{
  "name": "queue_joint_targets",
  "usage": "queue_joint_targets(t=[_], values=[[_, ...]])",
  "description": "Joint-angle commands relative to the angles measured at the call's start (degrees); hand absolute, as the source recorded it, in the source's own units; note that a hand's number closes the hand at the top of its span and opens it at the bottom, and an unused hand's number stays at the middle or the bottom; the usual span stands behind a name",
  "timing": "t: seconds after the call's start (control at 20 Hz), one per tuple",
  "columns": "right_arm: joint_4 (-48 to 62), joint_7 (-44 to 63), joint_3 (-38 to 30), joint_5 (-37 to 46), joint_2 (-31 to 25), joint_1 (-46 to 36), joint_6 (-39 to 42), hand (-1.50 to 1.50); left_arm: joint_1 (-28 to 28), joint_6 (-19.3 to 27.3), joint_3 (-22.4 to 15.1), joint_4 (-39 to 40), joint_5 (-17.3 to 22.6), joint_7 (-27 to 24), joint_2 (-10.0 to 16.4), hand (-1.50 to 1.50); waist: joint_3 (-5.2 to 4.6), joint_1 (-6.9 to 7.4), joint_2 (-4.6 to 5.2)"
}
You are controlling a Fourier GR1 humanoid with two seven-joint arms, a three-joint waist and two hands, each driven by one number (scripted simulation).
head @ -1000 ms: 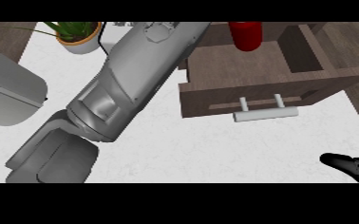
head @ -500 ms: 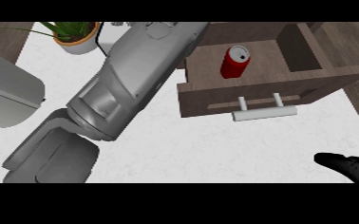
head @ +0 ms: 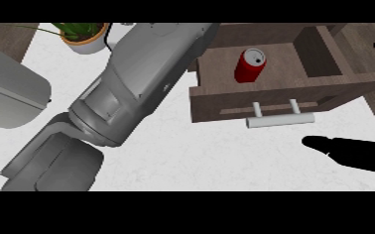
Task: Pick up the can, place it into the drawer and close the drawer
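Note:
The red can (head: 250, 65) stands upright inside the open wooden drawer (head: 219, 74), near its middle, and nothing is touching it. The drawer's white bar handle (head: 280, 121) faces the view's lower edge. My left forearm (head: 139, 87) runs from the lower left up to the view's top edge beside the drawer's left wall, and its hand is out of sight. My right hand (head: 338, 151) shows as a black shape at the lower right, below and to the right of the handle and apart from it.
A potted green plant (head: 82, 35) stands at the top left on the white counter (head: 198, 158). A grey rounded appliance (head: 18, 96) sits at the left edge. Dark wood cabinet parts (head: 333, 49) border the drawer on the right.
The can has come down from the drawer's back edge to stand inside the drawer. My right hand has moved further into view from the lower right.

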Motion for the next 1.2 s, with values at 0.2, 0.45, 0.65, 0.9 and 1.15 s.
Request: queue_joint_targets(t=[0.2, 0.45, 0.65, 0.9, 1.15], values=[[12.71, -5.09, 9.38, 17.32, -1.11, -6.30, -3.65, -1.50, -3.10, 2.33, -0.92, 1.36, 0.81, 0.21, 0.00, -1.50, 0.01, 1.90, -0.37], [23.21, -8.62, 12.85, 25.23, -0.56, -9.16, -7.32, -1.50, -2.22, -0.29, -0.82, 1.37, -0.32, -0.09, 0.01, -1.50, -0.05, 3.93, -1.01], [32.02, -9.02, 12.40, 28.13, -1.32, -16.52, -7.55, -1.50, -2.37, -2.30, 0.54, 3.99, -0.88, -1.40, 0.83, -1.50, -0.05, 3.90, -0.63], [45.28, -12.51, 17.53, 37.71, 4.02, -18.27, -17.72, -1.50, 0.30, -2.52, 1.96, 2.19, -0.64, -2.46, 1.41, -1.50, -0.07, 4.91, -0.94], [58.97, -15.64, 13.34, 38.69, 5.45, -25.44, -24.47, -1.50, 2.80, -3.03, 1.64, -0.64, -1.74, -0.39, 3.61, -1.50, -0.09, 5.98, -1.42]])
